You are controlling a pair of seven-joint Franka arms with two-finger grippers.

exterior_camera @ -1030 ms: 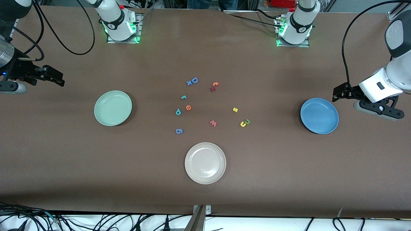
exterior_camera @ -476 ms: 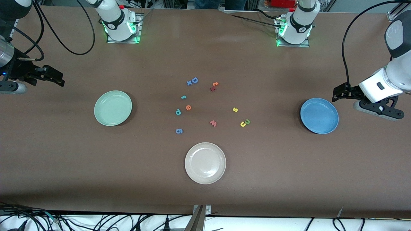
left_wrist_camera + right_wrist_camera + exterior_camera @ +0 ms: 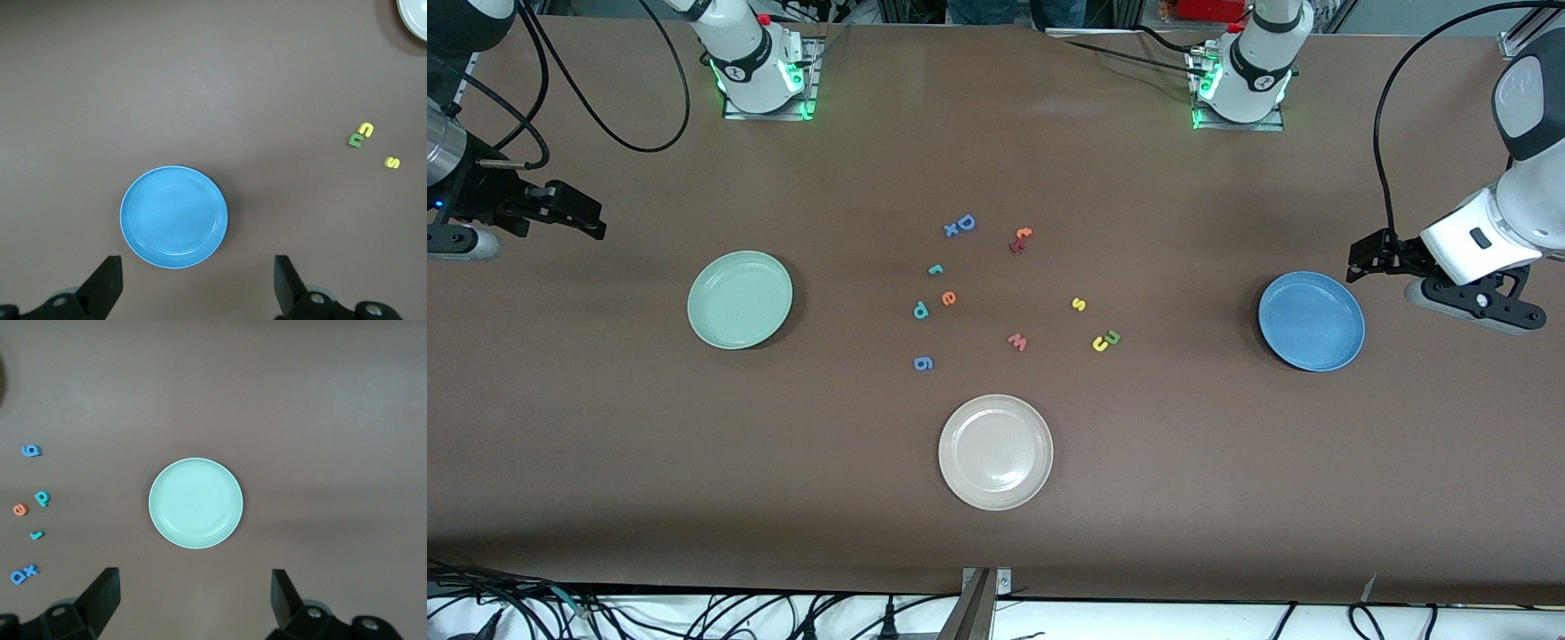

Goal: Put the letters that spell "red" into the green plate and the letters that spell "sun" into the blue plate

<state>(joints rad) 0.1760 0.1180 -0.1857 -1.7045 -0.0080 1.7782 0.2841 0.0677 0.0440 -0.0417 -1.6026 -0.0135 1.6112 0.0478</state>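
- A matte brown table [image 3: 1227, 498] is being shown in the front view, with small flat foam letters scattered at the frame's centre.
- The teal r [image 3: 935, 269], orange e [image 3: 949, 298] and teal d [image 3: 920, 309] are lying close together, apart from the round, raised-rim green plate [image 3: 740, 300] at centre left.
- The yellow s [image 3: 1079, 304] is lying near the touching yellow u [image 3: 1100, 344] and olive n [image 3: 1112, 337]; the glossy blue plate [image 3: 1311, 321] is sitting empty at centre right.
- The left gripper [image 3: 1357, 263] is being held over bare table just beside the blue plate, jaws spread wide, nothing gripped.
- The right gripper [image 3: 596, 225] is being held at the frame's left edge, jaws equally wide and empty.
- A beige-white plate [image 3: 995, 452], fully seen only in the front view, is being cut off at the left wrist view's upper right corner.
- The s, u and n are being missed by the right wrist view.
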